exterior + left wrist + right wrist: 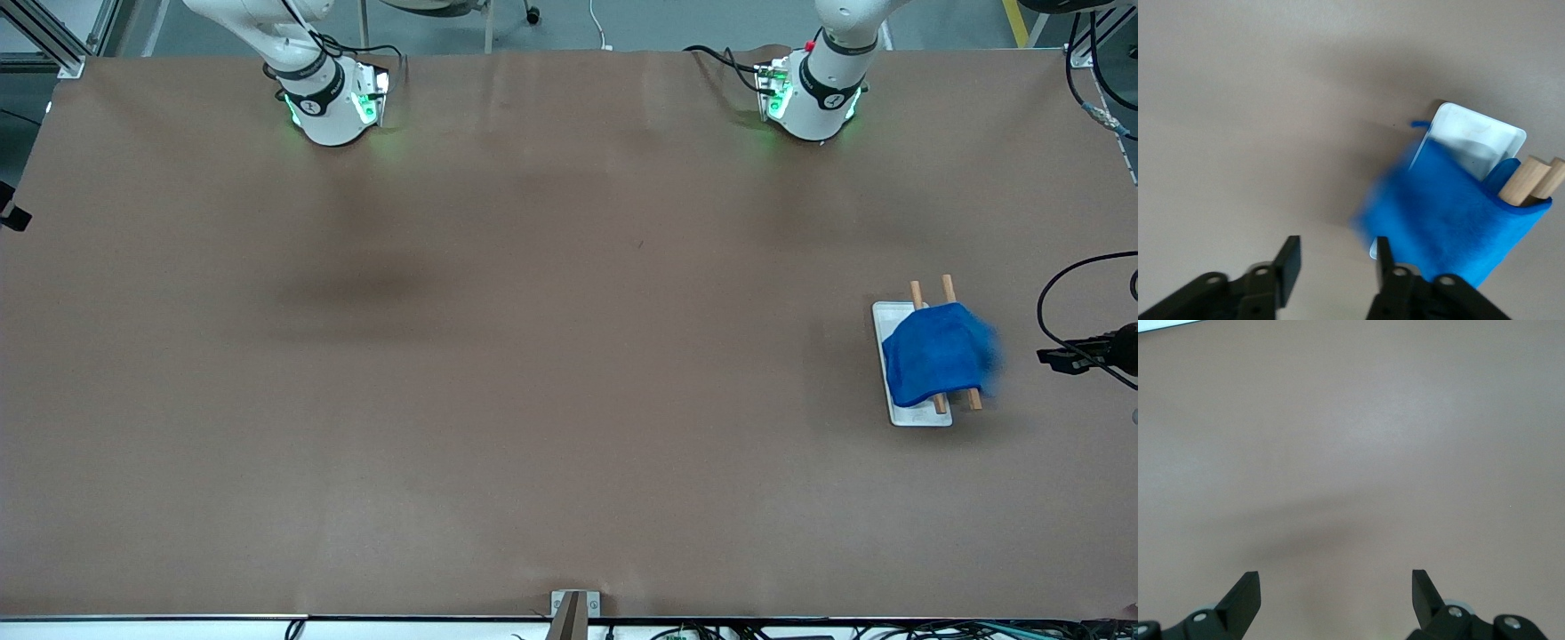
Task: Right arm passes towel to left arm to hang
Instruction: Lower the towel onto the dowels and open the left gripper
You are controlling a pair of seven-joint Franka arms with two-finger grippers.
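- Blue towel (938,354) in the front view lies draped over two wooden rods (916,292) on a white tray (887,322), toward the left arm's end of the table (533,356). The bases of the left arm (813,89) and right arm (324,98) show here, and the left gripper at the right edge.
- Left wrist view: the left gripper (1338,257) hangs above the table beside the towel (1451,223), jaws parted with nothing between them. The cloth covers most of the tray (1471,137), and the rod ends (1526,180) poke out past its edge. A small loop (1419,123) sticks out at one corner.
- Right wrist view: the right gripper (1336,587) hangs over bare table (1351,440), jaws spread wide and holding nothing.
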